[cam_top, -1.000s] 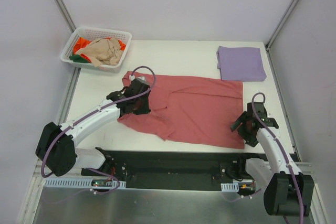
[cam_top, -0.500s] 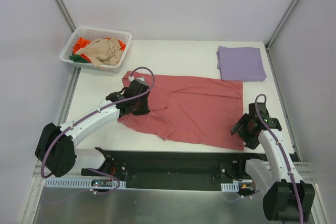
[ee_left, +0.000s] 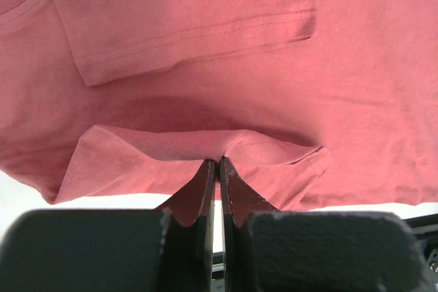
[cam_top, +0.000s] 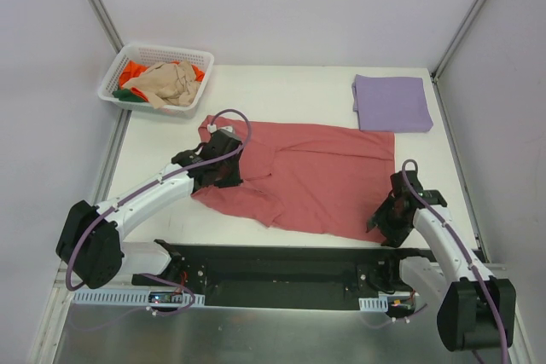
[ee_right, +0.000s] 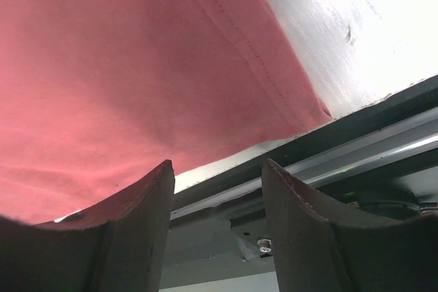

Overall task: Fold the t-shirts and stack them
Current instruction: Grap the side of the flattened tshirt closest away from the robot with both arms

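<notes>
Rose-red cloth fills the middle of the top view. The rose-red shirt [cam_top: 316, 172] lies spread flat on the table [cam_top: 281, 95]. The white basket [cam_top: 115, 74] is beyond its far-left corner, with the beige shirt [cam_top: 171, 83] heaped inside. The folded lavender shirt [cam_top: 392, 101] sits just beyond its far-right corner. My left gripper [cam_top: 223, 168] is over the shirt's left end, near the collar, and my right gripper [cam_top: 386, 215] sits at its near-right corner.

From the left wrist, the left gripper [ee_left: 217, 163] is clenched on a thin raised ridge of the shirt's cloth [ee_left: 205, 145], below a flat sleeve [ee_left: 191, 25]. That bite looks shallow to me. If I lift fast it could slip out, or it may carry only one layer and leave the fold skewed.

From the right wrist, the right gripper [ee_right: 215, 169] is half open and closing, with nothing between its jaws. The shirt's hem corner [ee_right: 301, 100] ends beside them, right at the table's edge above the metal rail [ee_right: 356, 162]. I worry about closing on air here, or about nudging the corner over the edge. If the left arm then pulls alone, the shirt would drag and bunch up instead of folding square.
</notes>
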Controlling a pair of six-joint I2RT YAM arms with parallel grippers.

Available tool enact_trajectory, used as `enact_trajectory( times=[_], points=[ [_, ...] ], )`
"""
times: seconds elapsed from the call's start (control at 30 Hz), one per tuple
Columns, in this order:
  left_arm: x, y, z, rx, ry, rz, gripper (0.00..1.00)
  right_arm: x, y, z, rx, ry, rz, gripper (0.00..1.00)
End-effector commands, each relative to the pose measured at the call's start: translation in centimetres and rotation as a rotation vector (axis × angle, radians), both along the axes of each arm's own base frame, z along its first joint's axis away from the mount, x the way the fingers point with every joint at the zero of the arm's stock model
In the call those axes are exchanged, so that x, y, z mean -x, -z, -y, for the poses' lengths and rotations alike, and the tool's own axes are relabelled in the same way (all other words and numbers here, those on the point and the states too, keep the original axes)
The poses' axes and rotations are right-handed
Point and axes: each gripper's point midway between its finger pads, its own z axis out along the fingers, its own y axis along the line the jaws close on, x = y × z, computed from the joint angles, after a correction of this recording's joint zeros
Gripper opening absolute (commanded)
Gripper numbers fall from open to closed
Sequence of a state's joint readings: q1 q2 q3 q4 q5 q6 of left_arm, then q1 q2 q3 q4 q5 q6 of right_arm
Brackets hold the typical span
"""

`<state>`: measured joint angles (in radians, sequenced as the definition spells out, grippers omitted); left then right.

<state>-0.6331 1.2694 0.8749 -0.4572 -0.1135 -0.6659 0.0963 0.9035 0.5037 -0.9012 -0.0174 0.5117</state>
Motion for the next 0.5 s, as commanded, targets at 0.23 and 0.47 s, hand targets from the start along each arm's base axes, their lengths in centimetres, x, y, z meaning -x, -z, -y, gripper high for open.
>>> enact_trajectory(
  times=[0.23, 0.47],
  points=[
    [-0.7, -0.5, -0.4, -0.005, -0.016, 0.029, 0.00, -0.7, 1.6, 1.0, 0.069, 0.068, -0.004, 0.50],
    [-0.8, -0.6, -0.8, -0.005, -0.034, 0.032, 0.00, -1.6, 1.4, 1.6, 0.105, 0.052, 0.010, 0.43]
  ],
)
